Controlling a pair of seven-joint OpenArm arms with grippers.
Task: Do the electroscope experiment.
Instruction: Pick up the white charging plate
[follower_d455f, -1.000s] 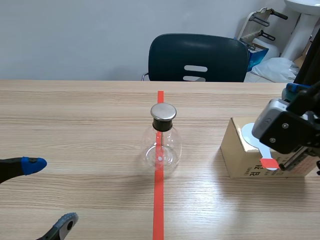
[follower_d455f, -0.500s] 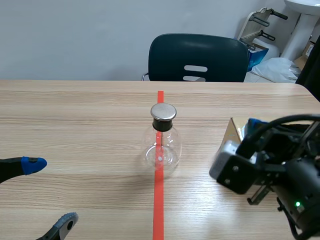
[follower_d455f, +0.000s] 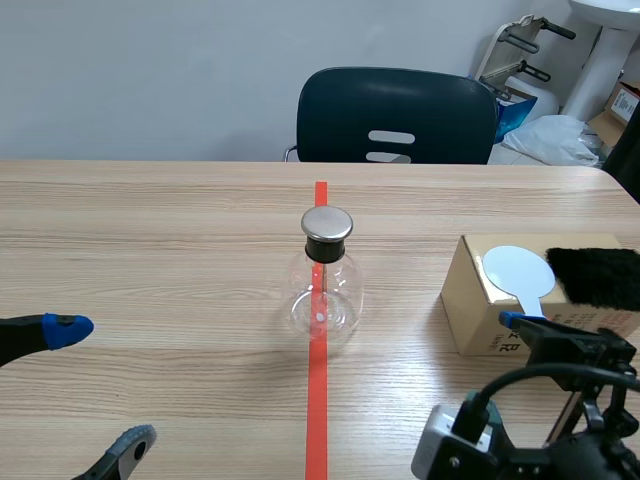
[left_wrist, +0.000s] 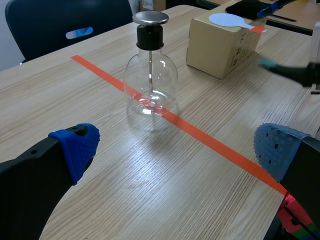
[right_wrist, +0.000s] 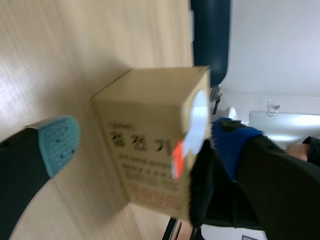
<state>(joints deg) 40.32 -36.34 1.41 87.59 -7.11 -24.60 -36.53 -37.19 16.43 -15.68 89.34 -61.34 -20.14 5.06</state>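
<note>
Scene view: experiment is barely starting, nothing is being held.
Flask (follower_d455f: 320, 295) is sitting mid-table on tape (follower_d455f: 316, 420); paddle (follower_d455f: 513, 270) and fur (follower_d455f: 597, 276) are lying untouched on box (follower_d455f: 478, 325). Left gripper (left_wrist: 176, 150) and right gripper (right_wrist: 142, 142) are both gaping, right one facing box. Rubbing and charging are not yet done.

This looks like a plain lab or test room rather than a home: a long wood-grain table (follower_d455f: 150, 250) marked with an orange-red tape line (follower_d455f: 316, 420) stands before a bare grey wall (follower_d455f: 150, 70), with a single dark blue chair (follower_d455f: 395, 115) at its far side. A glass flask (follower_d455f: 335, 300) with a metal cap sits on the tape like a bench demonstration piece. In the far corner are what may be a metal frame (follower_d455f: 520, 45) and a white plastic bag (follower_d455f: 555, 135).
</note>
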